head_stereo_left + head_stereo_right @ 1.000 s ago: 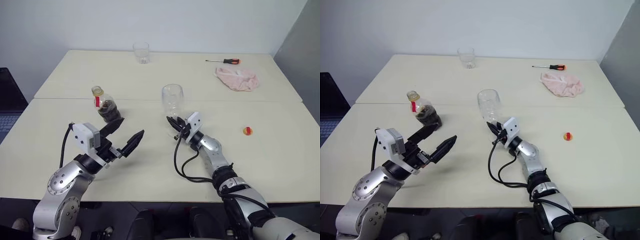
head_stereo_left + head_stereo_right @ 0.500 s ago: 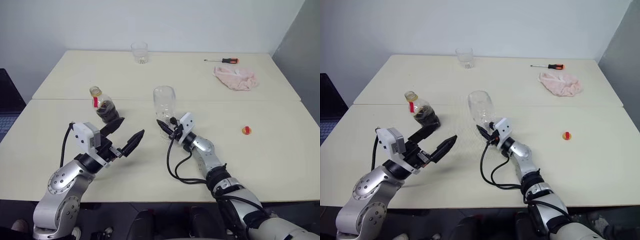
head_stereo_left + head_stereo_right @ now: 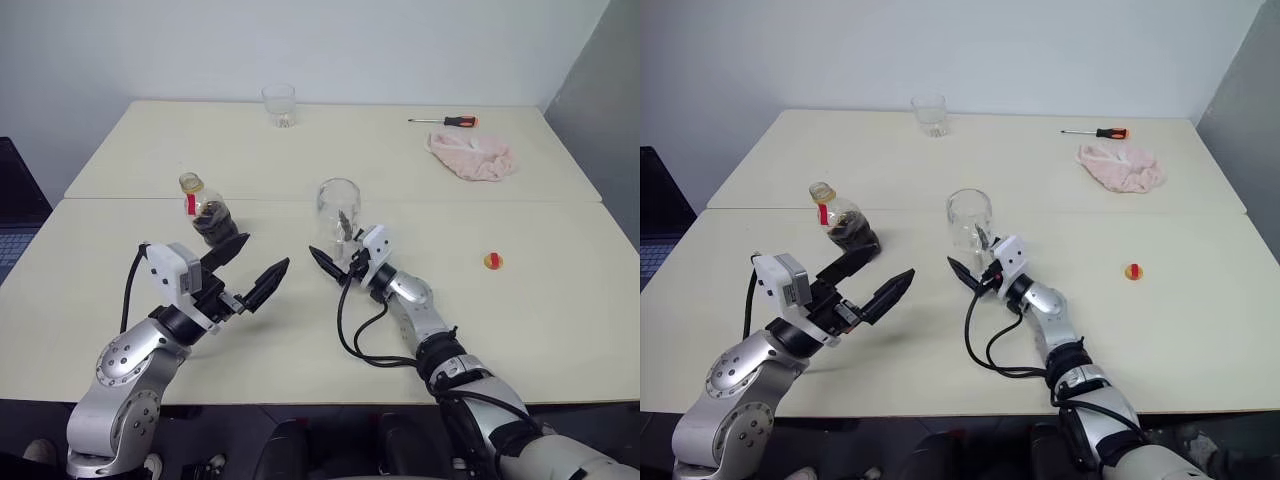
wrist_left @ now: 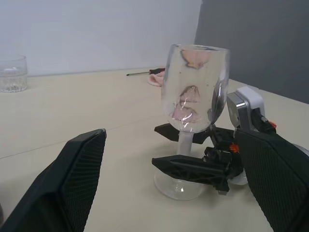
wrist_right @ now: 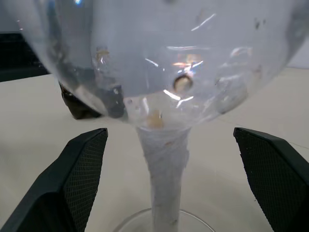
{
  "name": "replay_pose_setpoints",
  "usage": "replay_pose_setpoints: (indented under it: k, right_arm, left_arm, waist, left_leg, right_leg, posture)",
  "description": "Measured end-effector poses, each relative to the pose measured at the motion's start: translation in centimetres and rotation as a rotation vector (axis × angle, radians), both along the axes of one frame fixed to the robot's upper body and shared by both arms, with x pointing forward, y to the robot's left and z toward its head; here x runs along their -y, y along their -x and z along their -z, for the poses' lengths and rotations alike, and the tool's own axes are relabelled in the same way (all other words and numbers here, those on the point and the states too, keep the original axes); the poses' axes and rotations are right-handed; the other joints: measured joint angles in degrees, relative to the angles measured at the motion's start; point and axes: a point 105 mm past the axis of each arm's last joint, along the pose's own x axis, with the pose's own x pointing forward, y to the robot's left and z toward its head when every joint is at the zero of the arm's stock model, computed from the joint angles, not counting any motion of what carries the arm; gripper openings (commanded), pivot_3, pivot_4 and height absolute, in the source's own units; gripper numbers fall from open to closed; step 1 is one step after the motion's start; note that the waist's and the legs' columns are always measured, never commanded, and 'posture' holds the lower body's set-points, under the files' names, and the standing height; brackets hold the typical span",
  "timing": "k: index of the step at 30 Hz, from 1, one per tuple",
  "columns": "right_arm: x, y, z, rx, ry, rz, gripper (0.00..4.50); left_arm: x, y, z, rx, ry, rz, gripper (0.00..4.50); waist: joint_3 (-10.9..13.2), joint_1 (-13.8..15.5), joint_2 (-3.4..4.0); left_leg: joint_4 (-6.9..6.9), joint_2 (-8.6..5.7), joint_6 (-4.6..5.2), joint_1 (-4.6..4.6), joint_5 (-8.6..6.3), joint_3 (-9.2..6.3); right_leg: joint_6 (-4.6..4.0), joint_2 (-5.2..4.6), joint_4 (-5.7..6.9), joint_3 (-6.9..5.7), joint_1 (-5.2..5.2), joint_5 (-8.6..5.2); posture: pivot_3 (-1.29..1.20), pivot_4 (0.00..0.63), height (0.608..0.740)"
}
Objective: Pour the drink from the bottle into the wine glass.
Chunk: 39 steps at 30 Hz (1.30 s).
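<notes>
Two grippers matter to us now, and going from left to right we meet the left gripper (image 3: 248,270) first: its two black fingers are spread wide with nothing between them. Just beyond its farther fingertip, a little to the outer side, stands the bottle (image 3: 208,211), upright on the table (image 3: 560,300), cap off its neck, the dark drink (image 3: 216,226) filling only its lower part. We judge its long axis as vertical, so those fingers would have to close around its rounded body from the side.

Next comes the wine glass (image 3: 340,218), upright on its foot, bowl empty. Our right gripper (image 3: 335,249) has its fingers parted to either side of the thin stem, close beside it but not clamping it; in the right wrist view the stem rises free in the gap.

For the coming move, we judge the left arm clearly the nearer one to the bottle, which lies well apart from the right fingers, on the far side of the glass from them. The yellow-orange cap (image 3: 494,262) lies well off to the right.
</notes>
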Motion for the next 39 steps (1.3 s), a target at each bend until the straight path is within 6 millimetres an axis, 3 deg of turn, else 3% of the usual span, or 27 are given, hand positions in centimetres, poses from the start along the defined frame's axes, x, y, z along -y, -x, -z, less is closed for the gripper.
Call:
replay_pose_setpoints:
  k: [14,24,29,39]
  right_arm:
    - [2.6,2.5,-0.7,0.08,0.058,-0.081,4.46]
    - [9.5,5.1,-0.5,0.015,0.186,-0.028,4.46]
    - [12.4,7.5,-1.1,-0.015,0.238,0.001,4.46]
    - [11.6,11.9,-5.7,0.002,0.18,-0.065,4.46]
  left_arm:
    - [0.1,-0.1,0.0,0.006,-0.009,0.013,4.5]
    - [0.3,0.1,0.8,-0.022,-0.015,0.018,4.5]
    - [-0.2,0.2,2.2,-0.065,-0.033,-0.013,4.5]
    - [-1.9,0.2,5.3,-0.123,-0.041,-0.198,4.5]
  waist:
    - [0.0,0.12,0.0]
    - [0.01,0.27,0.0]
    - [0.01,0.24,0.0]
    - [0.02,0.35,-0.03]
  left_leg:
    - [0.0,0.0,0.0,-0.01,0.0,-0.02]
    - [0.0,-0.02,0.0,-0.05,0.0,-0.04]
    - [-0.02,-0.01,0.01,-0.08,-0.01,-0.05]
    - [-0.02,-0.01,0.01,-0.1,-0.01,-0.08]
  right_leg:
    - [0.01,-0.01,-0.03,0.0,0.01,0.0]
    - [0.02,-0.04,-0.11,-0.02,0.05,-0.01]
    - [0.03,-0.04,-0.23,0.0,0.07,-0.01]
    - [0.07,-0.04,-0.49,-0.01,0.2,-0.02]
  posture:
    - [0.0,0.15,0.74]
    - [0.0,0.15,0.74]
    - [0.0,0.15,0.74]
    - [0.0,0.15,0.74]
